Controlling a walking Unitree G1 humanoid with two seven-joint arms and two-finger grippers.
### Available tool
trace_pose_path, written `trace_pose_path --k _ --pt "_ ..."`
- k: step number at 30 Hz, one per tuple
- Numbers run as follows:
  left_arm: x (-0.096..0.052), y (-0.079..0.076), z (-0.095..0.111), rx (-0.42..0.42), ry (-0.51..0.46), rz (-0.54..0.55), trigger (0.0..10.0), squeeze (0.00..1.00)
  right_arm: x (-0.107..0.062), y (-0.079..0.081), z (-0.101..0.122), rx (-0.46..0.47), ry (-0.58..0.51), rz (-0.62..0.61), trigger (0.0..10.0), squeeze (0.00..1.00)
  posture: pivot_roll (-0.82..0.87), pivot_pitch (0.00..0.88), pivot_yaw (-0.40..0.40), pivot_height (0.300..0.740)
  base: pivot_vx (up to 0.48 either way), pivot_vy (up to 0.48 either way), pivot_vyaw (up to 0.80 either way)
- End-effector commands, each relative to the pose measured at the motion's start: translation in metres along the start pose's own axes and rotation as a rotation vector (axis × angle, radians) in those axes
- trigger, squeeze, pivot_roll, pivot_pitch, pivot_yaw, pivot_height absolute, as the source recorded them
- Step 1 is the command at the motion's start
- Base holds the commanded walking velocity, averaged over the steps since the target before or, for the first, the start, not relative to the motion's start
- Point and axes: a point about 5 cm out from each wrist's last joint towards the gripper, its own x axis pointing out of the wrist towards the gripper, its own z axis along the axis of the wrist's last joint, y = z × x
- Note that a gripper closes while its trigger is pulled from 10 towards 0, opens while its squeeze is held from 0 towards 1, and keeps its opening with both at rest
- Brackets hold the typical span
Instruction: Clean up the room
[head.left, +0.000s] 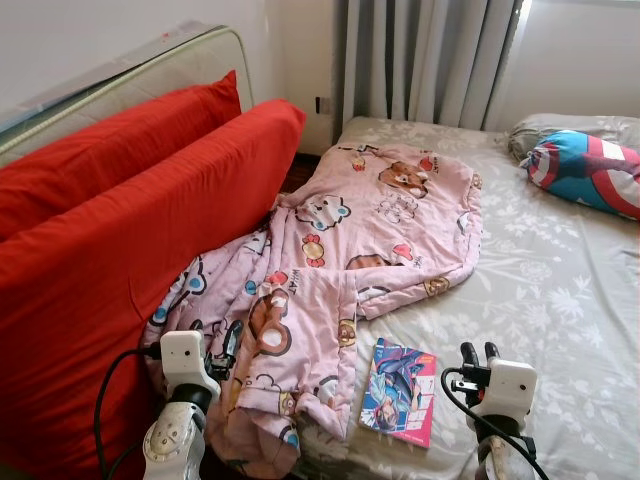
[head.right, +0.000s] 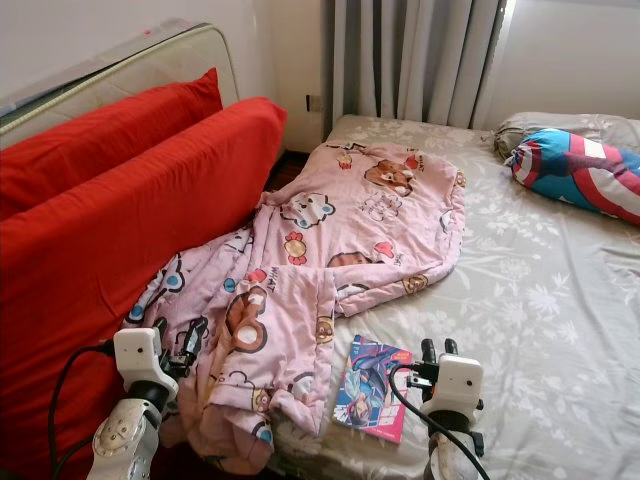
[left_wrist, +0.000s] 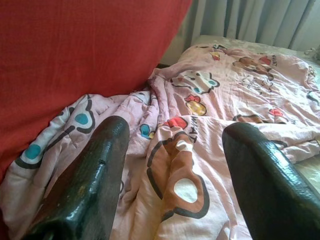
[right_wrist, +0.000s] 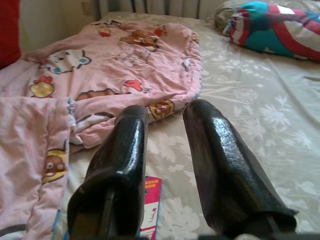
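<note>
The left gripper (left_wrist: 170, 185) is hovering, fingers spread wide, just above the pink cartoon blanket (head.left: 340, 250) that is slumping off the bed (head.left: 560, 290) against the red cushions (head.left: 110, 250). The right gripper (right_wrist: 167, 165), fingers parted by a narrow gap and holding nothing, is hanging just to the right of the book (head.left: 398, 390) lying on the sheet beside the blanket's edge. A good grasp would pinch a thick fold, not a single layer. The book's cover lettering is too small to read.
</note>
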Motion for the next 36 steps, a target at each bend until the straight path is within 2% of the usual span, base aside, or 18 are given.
trace_pose_path --k 1,6,36 --pt "0.001 0.002 0.004 0.004 -0.008 0.004 10.0 0.0 0.002 0.005 0.004 0.0 -0.009 0.018 10.0 0.0 0.01 0.0 0.013 0.693 0.0 0.0 0.0" --pt "-0.002 0.003 0.002 -0.004 0.005 0.01 10.0 0.0 -0.002 0.005 0.0 -0.001 0.005 0.025 10.0 0.0 0.01 0.0 0.014 0.658 0.0 0.0 0.0" --pt "0.007 0.002 0.009 -0.005 0.007 0.003 10.0 0.0 0.003 0.011 -0.008 -0.006 0.057 0.088 10.0 0.0 0.02 0.0 0.009 0.658 0.0 0.0 0.0"
